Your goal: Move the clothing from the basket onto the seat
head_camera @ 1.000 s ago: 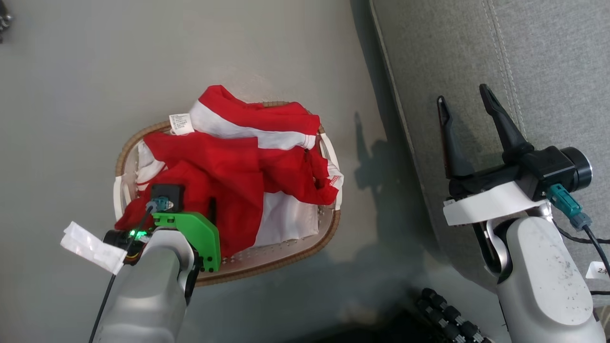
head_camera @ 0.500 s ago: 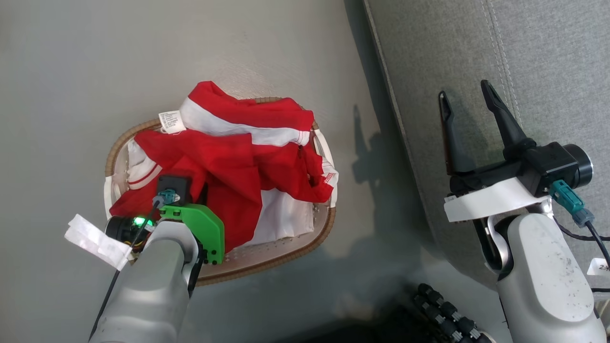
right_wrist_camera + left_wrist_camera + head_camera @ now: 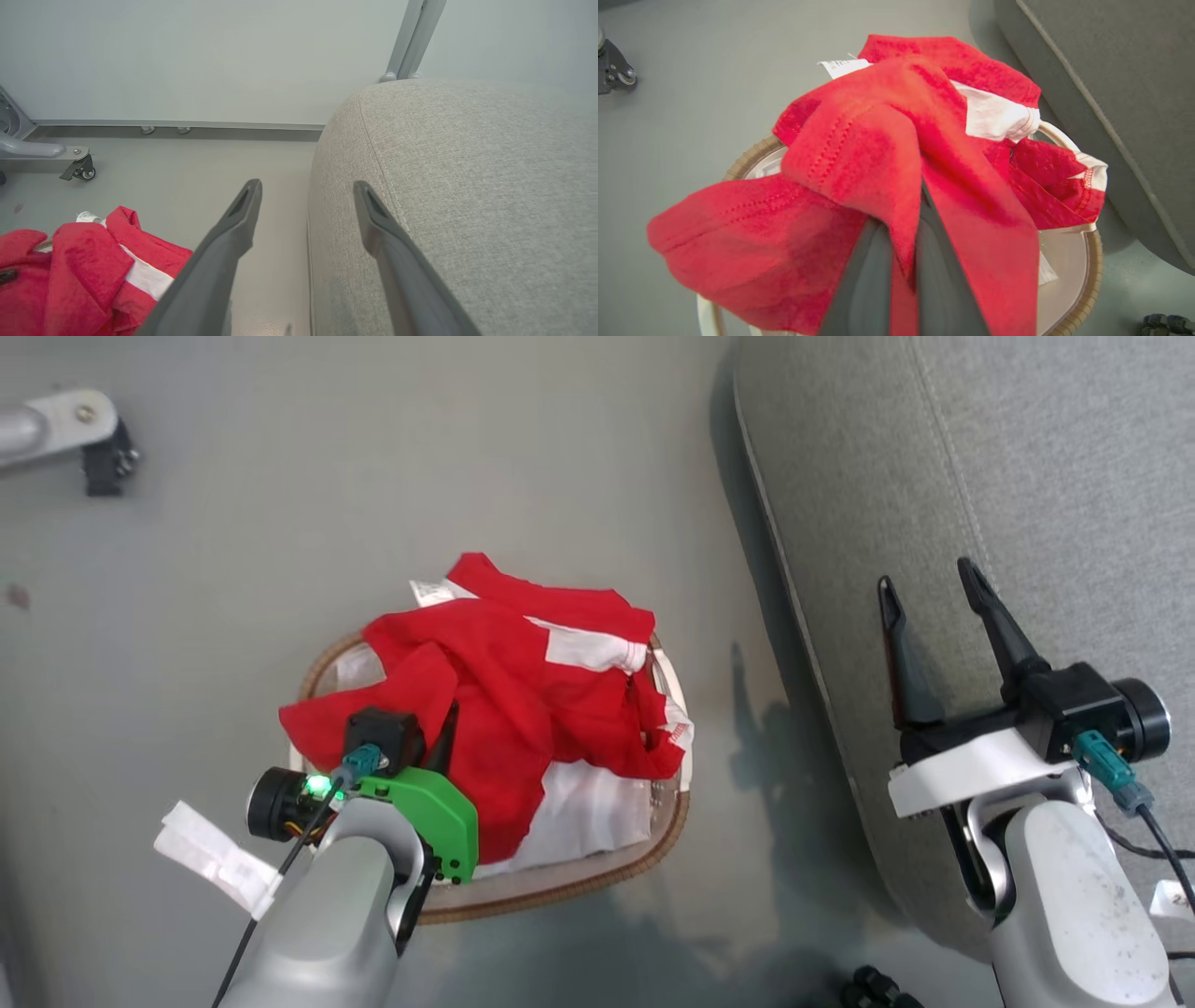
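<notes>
The basket (image 3: 579, 882) stands on the grey floor left of the seat (image 3: 1027, 476), heaped with the red clothing (image 3: 523, 709). My left gripper (image 3: 446, 728) is over the basket's near-left side. In the left wrist view it (image 3: 903, 242) is shut on a fold of the clothing (image 3: 859, 154), which drapes over both fingers and hangs above the basket's rim (image 3: 1092, 280). My right gripper (image 3: 926, 577) is open and empty over the seat's left edge. In the right wrist view it (image 3: 307, 184) frames the seat's corner (image 3: 467, 186), with the clothing (image 3: 70, 270) at lower left.
A metal frame leg with a caster (image 3: 93, 439) stands on the floor at the far left, and is also in the right wrist view (image 3: 79, 170). A black ribbed object (image 3: 878, 989) lies at the bottom edge. A pale wall with a baseboard (image 3: 187, 126) runs behind.
The head camera has shifted, so the whole scene sits lower and further right. The red clothing is bunched higher around my left gripper. My right gripper stays open.
</notes>
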Robot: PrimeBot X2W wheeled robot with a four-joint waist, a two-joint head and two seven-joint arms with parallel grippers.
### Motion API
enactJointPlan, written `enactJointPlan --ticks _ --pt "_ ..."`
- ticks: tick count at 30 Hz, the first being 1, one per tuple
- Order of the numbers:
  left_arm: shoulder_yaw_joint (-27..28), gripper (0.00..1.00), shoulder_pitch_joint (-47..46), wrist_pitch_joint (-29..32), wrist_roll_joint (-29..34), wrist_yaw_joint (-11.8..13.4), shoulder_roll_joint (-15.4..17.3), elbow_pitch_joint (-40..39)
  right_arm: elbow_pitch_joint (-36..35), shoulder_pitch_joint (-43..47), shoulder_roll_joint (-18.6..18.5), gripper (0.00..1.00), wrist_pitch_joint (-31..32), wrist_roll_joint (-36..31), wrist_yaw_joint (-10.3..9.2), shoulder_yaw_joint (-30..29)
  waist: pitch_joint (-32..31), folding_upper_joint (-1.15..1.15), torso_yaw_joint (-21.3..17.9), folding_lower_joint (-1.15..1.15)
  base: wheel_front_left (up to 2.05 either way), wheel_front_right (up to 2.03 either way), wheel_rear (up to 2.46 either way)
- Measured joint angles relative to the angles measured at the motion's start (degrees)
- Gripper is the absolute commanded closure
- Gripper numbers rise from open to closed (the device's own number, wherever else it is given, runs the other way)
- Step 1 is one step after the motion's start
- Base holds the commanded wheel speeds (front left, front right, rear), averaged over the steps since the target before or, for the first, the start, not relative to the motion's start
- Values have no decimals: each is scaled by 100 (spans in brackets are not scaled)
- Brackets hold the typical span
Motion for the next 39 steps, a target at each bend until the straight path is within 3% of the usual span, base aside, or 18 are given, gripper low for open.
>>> enactJointPlan --ticks 8,18,30,39 --pt "136 100 583 0 216 -7 132 -1365 103 393 0 0 0 -91 0 -80 -849 0 242 0 0 0 0" --pt "43 100 608 0 584 -27 365 -2746 245 861 0 0 0 -114 0 4 -1908 0 451 -1 0 0 0" --pt "-771 100 -442 58 425 -35 797 -3263 308 1072 -2 0 0 -178 0 199 -2853 0 515 -1 0 0 0" --pt "-1213 100 -1106 201 120 -44 921 -3323 389 1092 -3 0 0 -211 0 823 -3222 0 609 -1 0 0 0"
